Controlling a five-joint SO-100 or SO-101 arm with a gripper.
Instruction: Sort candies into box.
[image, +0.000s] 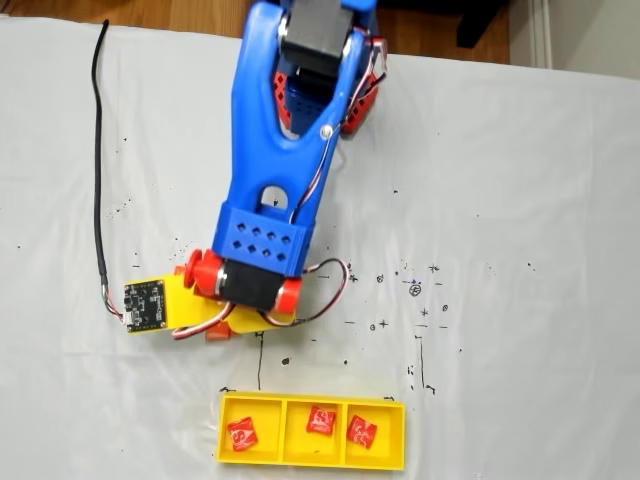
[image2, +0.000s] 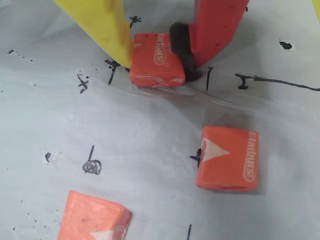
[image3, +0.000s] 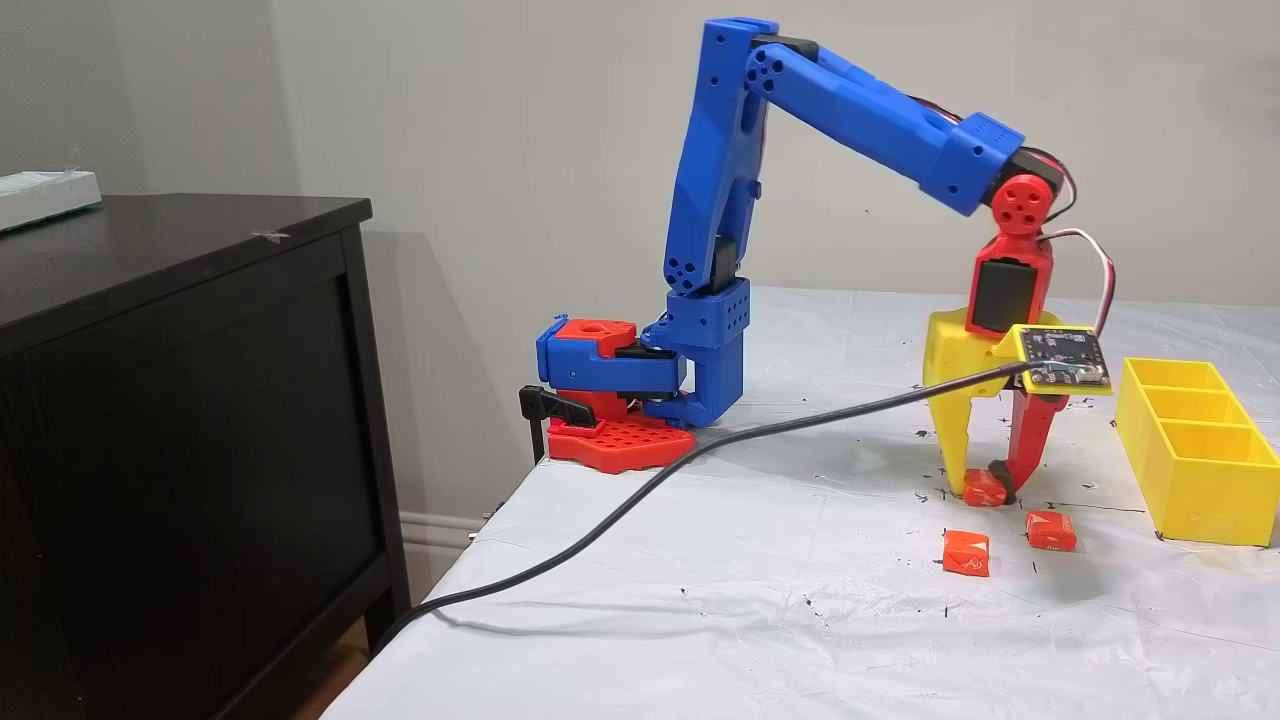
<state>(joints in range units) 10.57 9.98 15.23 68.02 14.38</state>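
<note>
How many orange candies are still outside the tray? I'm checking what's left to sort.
3, all on the table: one orange candy between the gripper fingers, a second nearby, a third at the wrist view's bottom edge. The arm might hide others.

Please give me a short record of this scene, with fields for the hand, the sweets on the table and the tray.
hand: yellow-and-red two-finger hand, closed on one orange square wrapped sweet that sits on the table
loose sweets: two more orange square wrapped sweets lying on the white table cover
tray: long yellow plastic three-compartment tray, one red wrapped sweet in each compartment
progress: red sweets sorted, orange ones not yet
</note>
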